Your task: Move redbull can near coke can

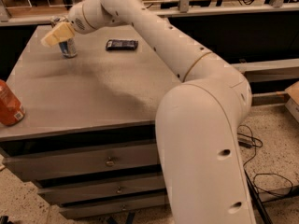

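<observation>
The redbull can (68, 47) stands upright at the far left of the grey table top (93, 92), slim, silver and blue. My gripper (57, 34) is at the can's upper part, its pale fingers covering part of the can. The coke can (8, 104) is an orange-red can with a white patch near its base, standing at the table's front left edge, far from the redbull can. My white arm reaches from the right foreground across the table to the far left.
A flat black object (121, 44) lies on the far middle of the table. The table has drawers (110, 161) in front. Cables (261, 171) lie on the floor at right. A railing and shelving run behind the table.
</observation>
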`<state>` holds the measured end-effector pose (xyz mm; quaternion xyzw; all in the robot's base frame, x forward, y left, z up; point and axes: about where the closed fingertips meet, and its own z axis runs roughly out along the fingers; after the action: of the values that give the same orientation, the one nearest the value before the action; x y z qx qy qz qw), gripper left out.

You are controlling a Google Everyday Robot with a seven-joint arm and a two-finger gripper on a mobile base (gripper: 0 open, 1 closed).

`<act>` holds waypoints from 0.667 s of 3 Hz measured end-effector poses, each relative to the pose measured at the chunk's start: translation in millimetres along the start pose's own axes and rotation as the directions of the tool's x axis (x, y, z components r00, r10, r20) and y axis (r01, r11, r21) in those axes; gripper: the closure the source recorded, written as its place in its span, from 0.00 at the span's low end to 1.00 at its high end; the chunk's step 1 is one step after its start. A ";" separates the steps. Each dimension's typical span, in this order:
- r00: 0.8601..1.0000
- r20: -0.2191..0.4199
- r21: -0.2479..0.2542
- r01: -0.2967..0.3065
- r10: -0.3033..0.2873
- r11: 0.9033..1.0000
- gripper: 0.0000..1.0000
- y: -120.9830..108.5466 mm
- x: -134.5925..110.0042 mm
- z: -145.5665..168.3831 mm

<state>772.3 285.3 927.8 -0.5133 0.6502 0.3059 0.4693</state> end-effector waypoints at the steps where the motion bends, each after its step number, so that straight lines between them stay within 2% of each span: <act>1: 1.000 0.031 -0.033 0.001 0.000 0.999 0.00 1.4 -6.7 10.7; 2: 0.999 0.050 -0.051 -0.004 0.006 0.999 0.04 2.7 -9.5 18.4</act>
<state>775.5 305.9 929.5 -0.5156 0.6316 0.3364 0.4713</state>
